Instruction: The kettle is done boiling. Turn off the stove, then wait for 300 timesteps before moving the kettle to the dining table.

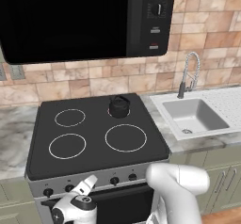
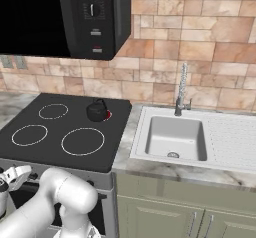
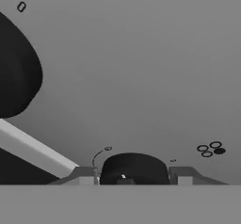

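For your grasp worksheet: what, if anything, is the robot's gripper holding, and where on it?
The gripper brackets a round black stove knob on the grey steel front panel, one finger each side. Contact cannot be told.

Showing a glossy white arm of rounded, tubular links, a dark ring joint near the wrist, and small grey fingertips.

Right in front of the hand, a black stove knob sits between the two fingertips against the grey steel front panel. Another black knob looms off to the left.
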